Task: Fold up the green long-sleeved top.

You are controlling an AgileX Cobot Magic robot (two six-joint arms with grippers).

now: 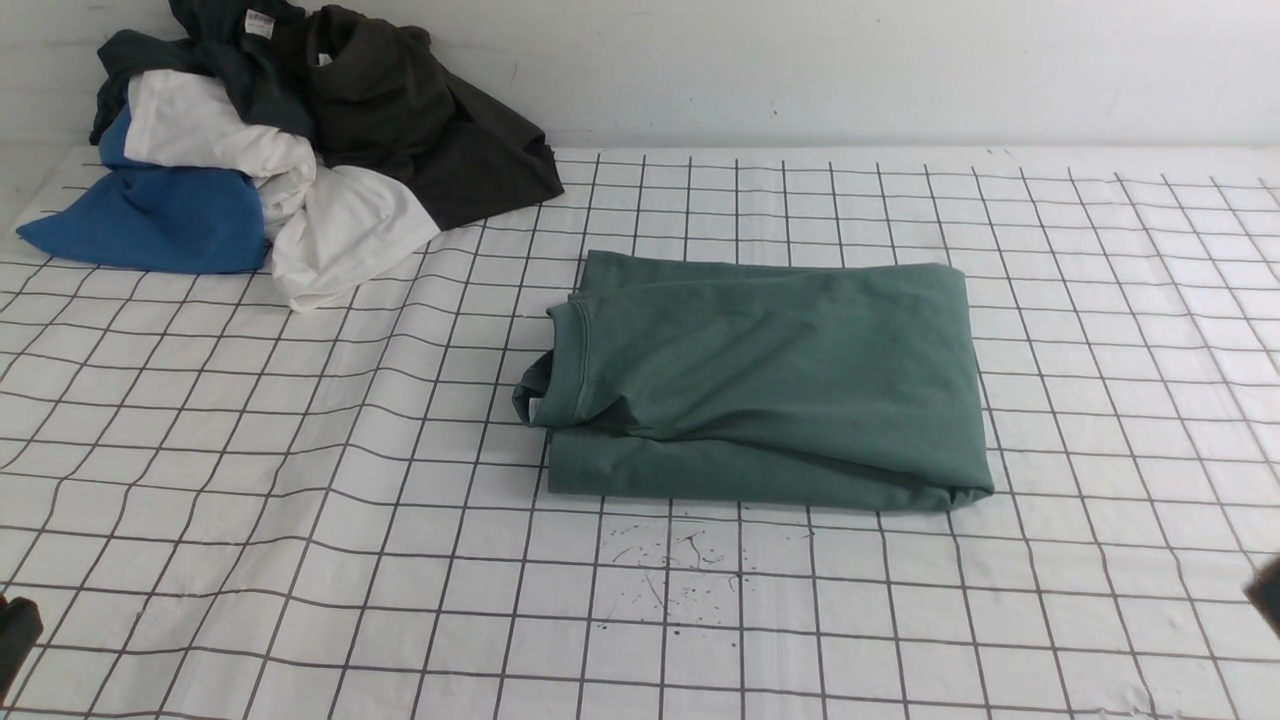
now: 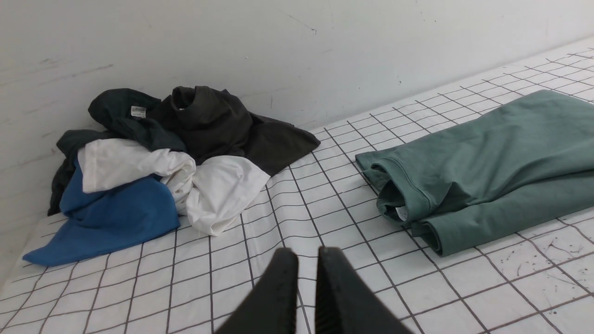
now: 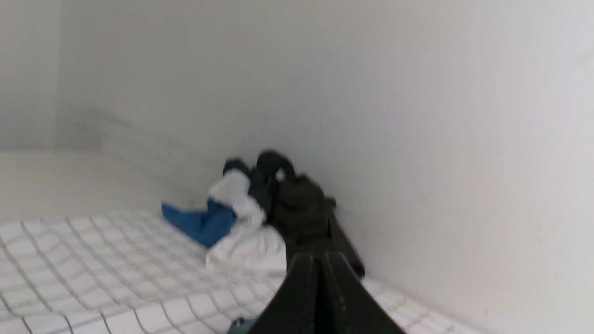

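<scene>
You see the green long-sleeved top point(image 1: 770, 380) folded flat, collar leftward; left gripper point(image 2: 301, 260) nearly closed, right gripper point(image 3: 320, 262) apparently pressed together, blurred.

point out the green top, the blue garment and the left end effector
green long-sleeved top point(image 1: 780, 380), front view, middle of the folded body
blue garment point(image 1: 160, 220), front view, its broad flat part
left end effector point(image 2: 302, 260), left wrist view, between its fingertips

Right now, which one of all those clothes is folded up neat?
The green long-sleeved top. It lies flat in a tidy rectangle alone mid-table, while the blue garment, white garment and dark garments sit crumpled together by the wall.
</scene>
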